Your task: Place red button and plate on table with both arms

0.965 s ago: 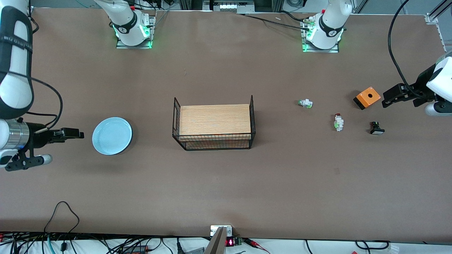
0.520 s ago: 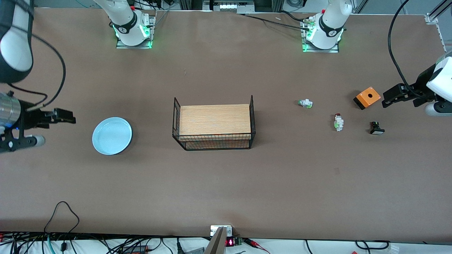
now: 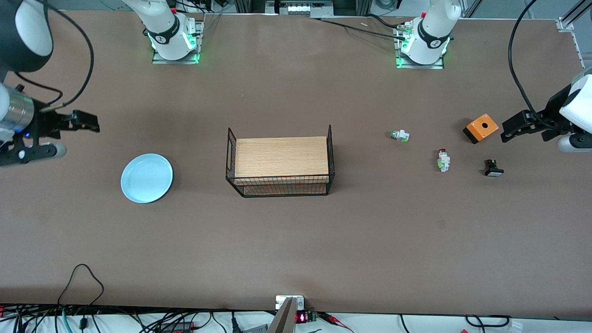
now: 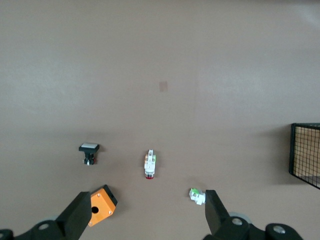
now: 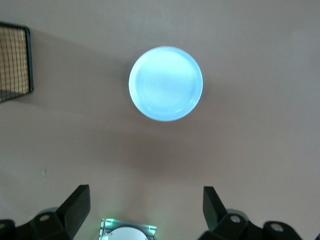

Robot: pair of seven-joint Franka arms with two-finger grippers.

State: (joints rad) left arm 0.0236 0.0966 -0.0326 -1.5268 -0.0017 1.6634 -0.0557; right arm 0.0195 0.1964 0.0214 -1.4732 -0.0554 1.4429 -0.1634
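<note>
Brown surface point(image 3: 286, 240) carried everything you needed: your right pincer point(image 3: 85, 121) hung with fingers apart above bare surface, the plate point(image 3: 147, 178) lay empty near it, and the red button point(image 3: 443, 160) lay by the left pincer point(image 3: 508, 127), which waited, fingers spread.

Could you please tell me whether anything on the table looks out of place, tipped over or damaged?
Nothing stands out. The round light blue plate sits flat and intact on the brown table, and the small whitish red-capped button rests there undamaged.
</note>
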